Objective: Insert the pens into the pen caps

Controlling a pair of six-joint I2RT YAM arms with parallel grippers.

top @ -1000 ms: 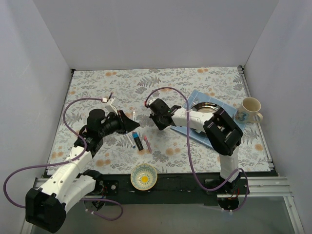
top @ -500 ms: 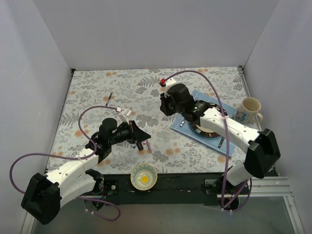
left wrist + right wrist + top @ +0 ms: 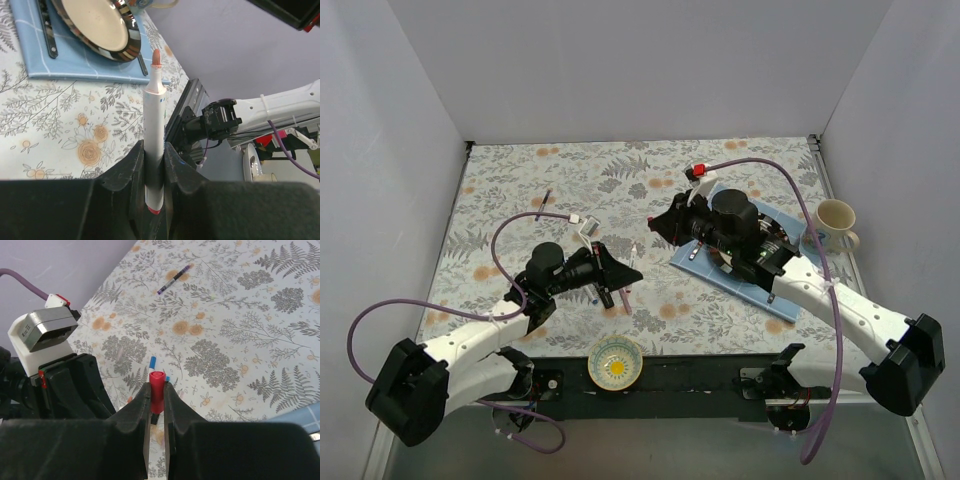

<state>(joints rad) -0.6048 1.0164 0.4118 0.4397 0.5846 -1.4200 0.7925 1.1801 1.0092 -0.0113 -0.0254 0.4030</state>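
My left gripper (image 3: 154,156) is shut on a white pen (image 3: 154,112) whose bare red tip points away from the wrist. In the top view that left gripper (image 3: 623,271) is at mid-table, and the pen (image 3: 635,251) points up and right. My right gripper (image 3: 156,390) is shut on a short red pen cap (image 3: 157,384), open end outward. In the top view the right gripper (image 3: 655,223) hangs a short way beyond the pen tip, apart from it. Other pens, a black marker (image 3: 607,297) and a pink pen (image 3: 624,295), lie under the left gripper.
A dark purple pen (image 3: 542,200) lies alone at the back left. A blue mat (image 3: 712,268) with a dark-rimmed plate (image 3: 131,44) and cutlery sits right of centre, with a cream mug (image 3: 833,222) beyond it. A small bowl (image 3: 616,362) stands at the near edge.
The left gripper has carried the white pen forward and to the right. The right arm has stretched out rightward, its gripper with the red cap shifting up and slightly back.
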